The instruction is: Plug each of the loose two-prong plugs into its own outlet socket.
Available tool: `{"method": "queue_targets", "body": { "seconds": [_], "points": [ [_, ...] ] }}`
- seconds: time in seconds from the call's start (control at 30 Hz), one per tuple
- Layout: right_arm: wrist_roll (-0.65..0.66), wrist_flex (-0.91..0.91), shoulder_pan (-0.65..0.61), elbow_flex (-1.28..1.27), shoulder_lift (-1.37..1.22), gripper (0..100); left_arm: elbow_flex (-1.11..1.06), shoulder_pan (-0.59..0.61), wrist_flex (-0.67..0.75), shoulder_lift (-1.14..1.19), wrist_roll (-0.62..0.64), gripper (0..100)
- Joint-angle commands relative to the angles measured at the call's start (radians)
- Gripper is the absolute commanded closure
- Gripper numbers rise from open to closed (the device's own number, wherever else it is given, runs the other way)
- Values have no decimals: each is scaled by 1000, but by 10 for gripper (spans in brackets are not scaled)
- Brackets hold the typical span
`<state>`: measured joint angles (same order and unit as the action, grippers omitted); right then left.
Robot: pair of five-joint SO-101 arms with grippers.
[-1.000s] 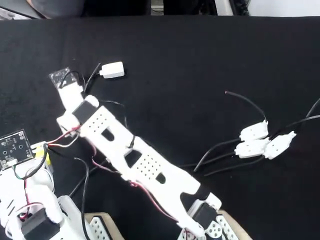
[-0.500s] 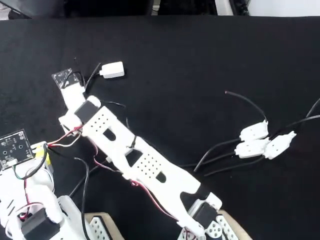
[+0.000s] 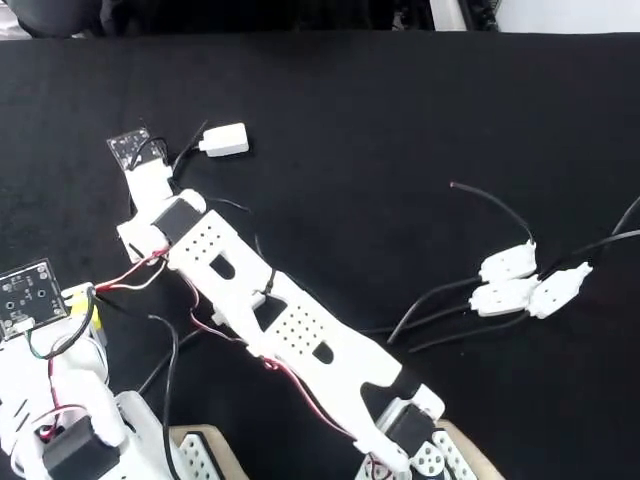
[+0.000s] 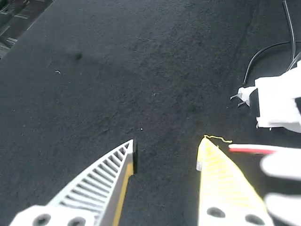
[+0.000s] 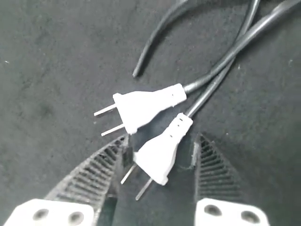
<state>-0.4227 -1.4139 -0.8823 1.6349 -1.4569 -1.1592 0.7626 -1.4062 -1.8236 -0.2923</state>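
Shifting slightly, right end effector (image 5: 162, 141) straddles one plug (image 5: 159, 157).

The long white arm (image 3: 270, 320) lies slantwise from near centre to far left, so I can't cross that side low. Middle and far table (image 3: 400, 110) lie open to me; the corded white connectors (image 3: 510, 295) crowd the right.

The right arm (image 3: 270, 320) was extended straight behind the right pincer (image 5: 162, 141), jaws parted. The left pincer (image 4: 168, 140) was likewise parted, the left arm (image 3: 60, 400) folded behind it.
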Motion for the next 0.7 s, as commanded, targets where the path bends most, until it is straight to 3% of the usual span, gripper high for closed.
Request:
{"method": "queue_targets", "body": {
  "seconds": [0.0,0.07,0.17,0.43,0.67],
  "points": [
    [-6,-23,28,36,5,904,61,15,-3,-2,9,779],
    [-9,-44,29,38,5,992,61,15,-3,-2,9,779],
    [-6,-74,29,38,7,960,61,15,-3,-2,9,778],
    [-2,-222,106,36,145,987,58,15,-3,-2,8,777],
    [146,-325,207,36,283,987,53,15,-3,-2,8,777]
  ]
}}
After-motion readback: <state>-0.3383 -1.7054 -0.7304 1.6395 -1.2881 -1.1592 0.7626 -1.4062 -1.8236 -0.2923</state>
